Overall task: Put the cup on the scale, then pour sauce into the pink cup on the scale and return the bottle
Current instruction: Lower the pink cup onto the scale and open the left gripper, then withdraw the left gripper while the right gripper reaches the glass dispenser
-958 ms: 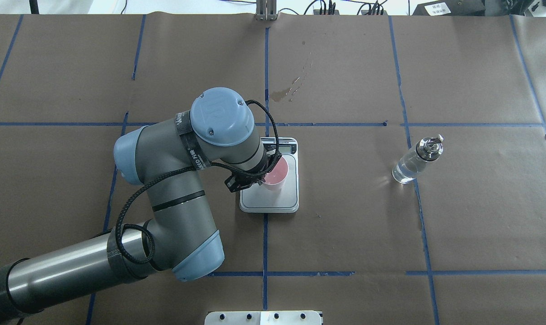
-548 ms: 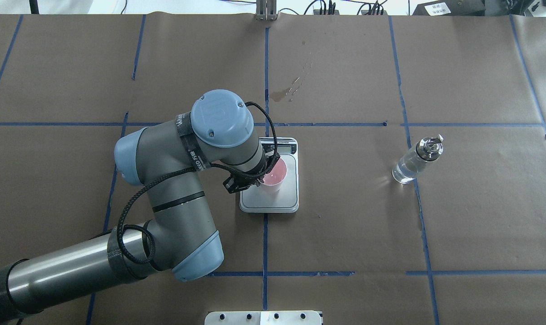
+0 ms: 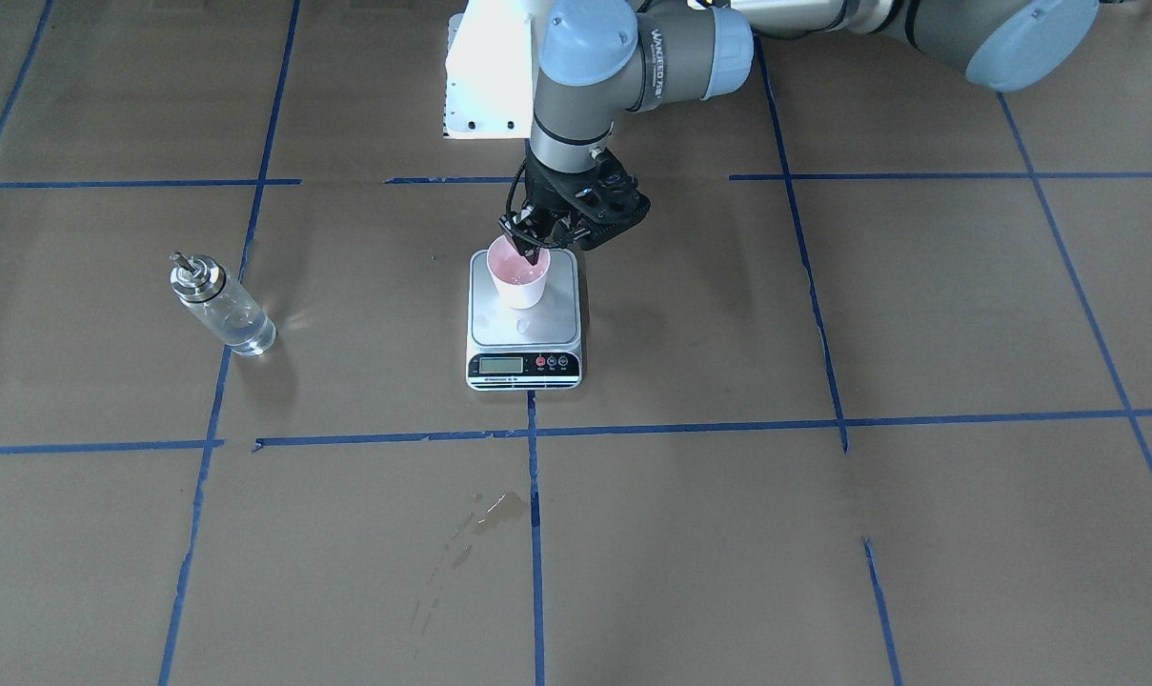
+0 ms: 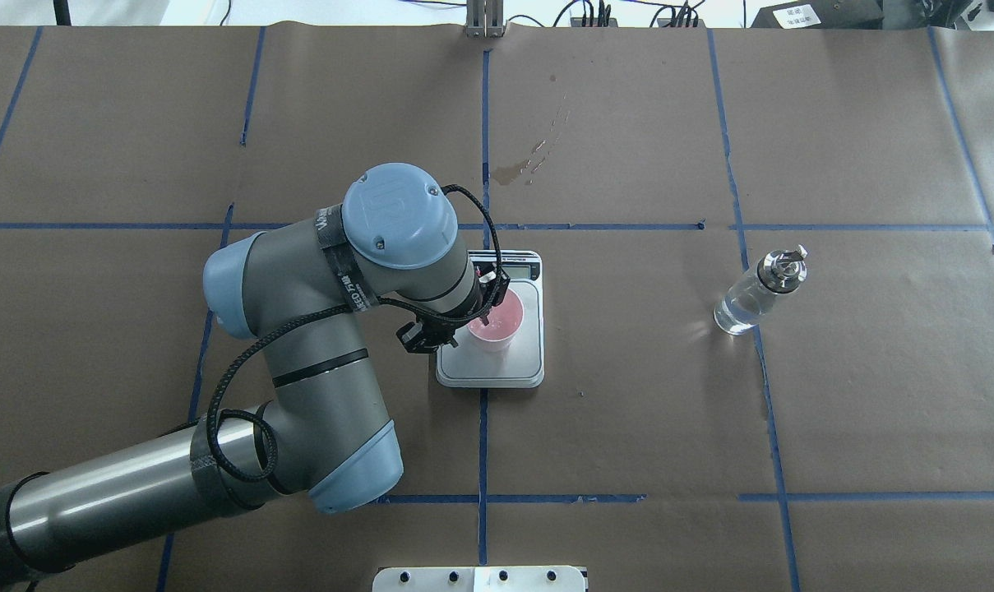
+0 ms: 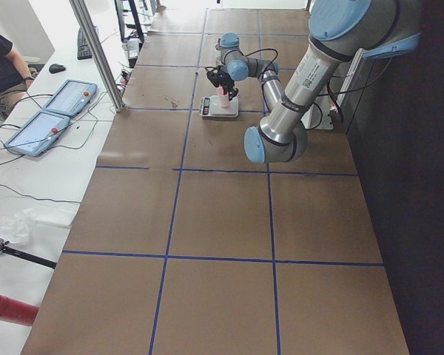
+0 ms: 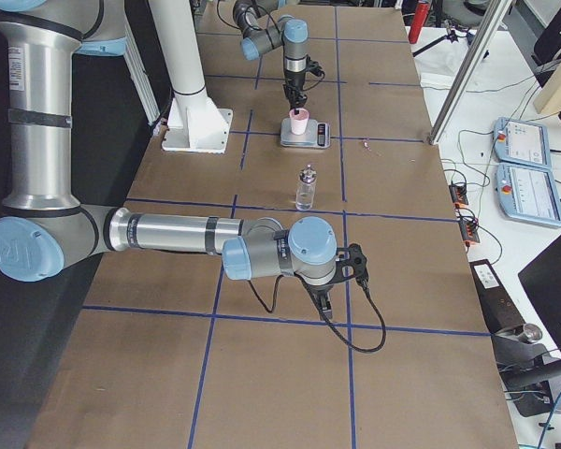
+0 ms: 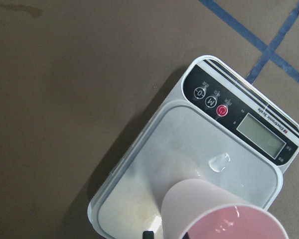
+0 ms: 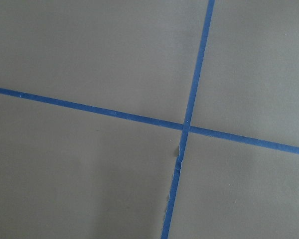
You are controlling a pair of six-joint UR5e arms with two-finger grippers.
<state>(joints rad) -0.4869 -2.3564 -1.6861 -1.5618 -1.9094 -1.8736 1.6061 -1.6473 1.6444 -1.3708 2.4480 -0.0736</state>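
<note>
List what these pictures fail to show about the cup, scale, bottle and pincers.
- Reading on the scale: the display is too small in the front view, and no digits are legible in the left wrist view.
- Grip of the left pincer on the cup: the wrist hides it overhead, and the wrist view's bottom edge cuts it off.
- Level of the sauce in the bottle: clear liquid, too small.

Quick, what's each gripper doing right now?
Left gripper: opening, letting go of the cup by its rim.
Right gripper: open and still; it shows only in the side view.
</note>
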